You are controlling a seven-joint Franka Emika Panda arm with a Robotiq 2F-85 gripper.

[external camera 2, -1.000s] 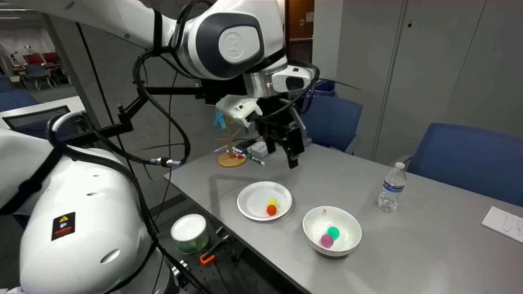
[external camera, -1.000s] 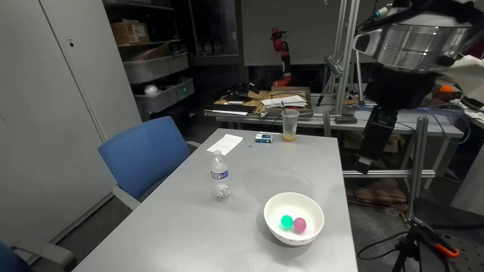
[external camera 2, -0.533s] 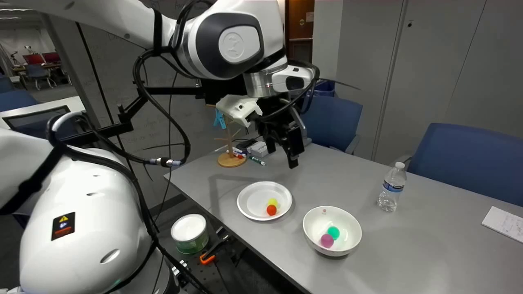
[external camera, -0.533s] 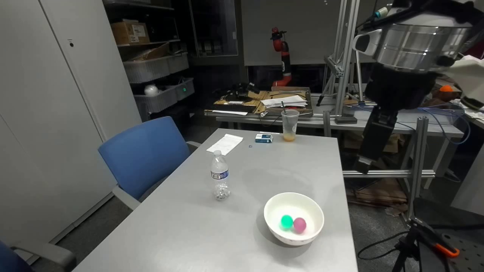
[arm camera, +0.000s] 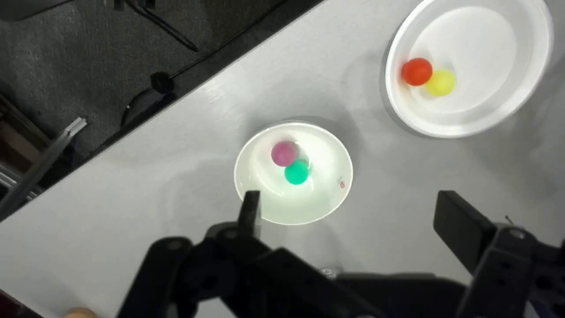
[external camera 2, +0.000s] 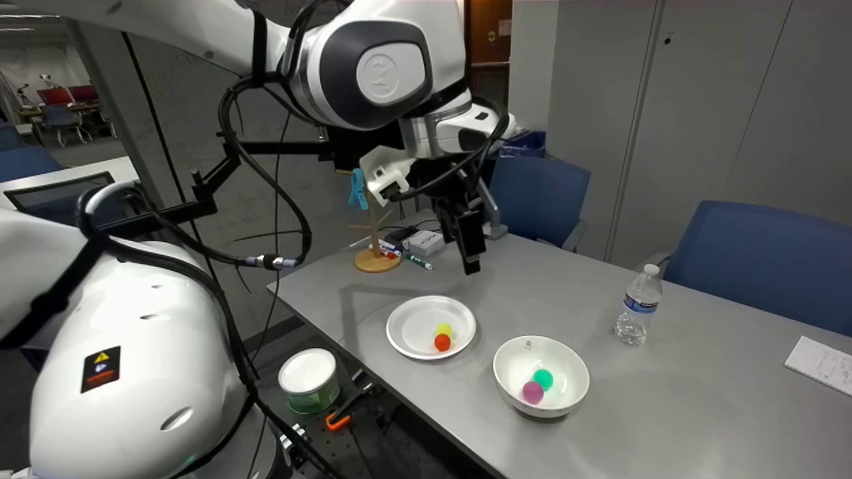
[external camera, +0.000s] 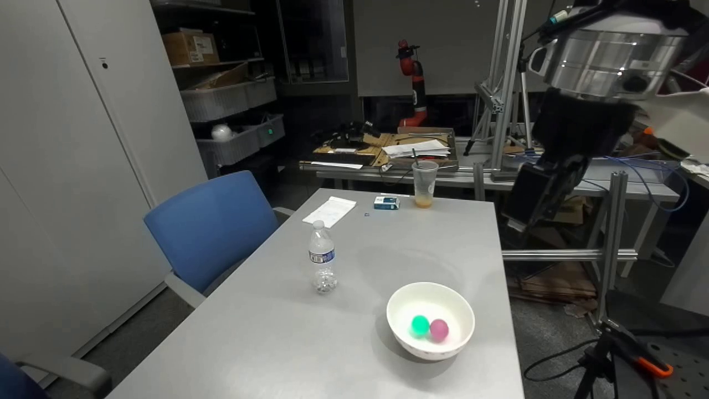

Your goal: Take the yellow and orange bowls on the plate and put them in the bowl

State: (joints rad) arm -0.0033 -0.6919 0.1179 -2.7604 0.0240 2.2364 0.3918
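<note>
A yellow ball (external camera 2: 444,329) and an orange-red ball (external camera 2: 442,342) lie touching on the white plate (external camera 2: 406,332). The wrist view also shows the yellow ball (arm camera: 440,83), the orange-red ball (arm camera: 416,71) and the plate (arm camera: 468,126) at upper right. The white bowl (external camera 2: 566,392) stands beside the plate, holding a pink ball (arm camera: 284,153) and a green ball (arm camera: 296,172). It also shows in an exterior view (external camera: 429,349), where the plate is out of view. My gripper (arm camera: 348,203) is open and empty, above the table beyond the plate in an exterior view (external camera 2: 466,256).
A clear water bottle (external camera 2: 640,306) stands past the bowl. A wooden stand (external camera 2: 377,259), markers and a small white box (external camera 2: 424,243) are at the table's far end. A cup (external camera: 424,185), a small box (external camera: 386,203) and paper (external camera: 330,211) lie at another end.
My gripper has turned slightly. It stays open. The balls, plate and bowl have not moved.
</note>
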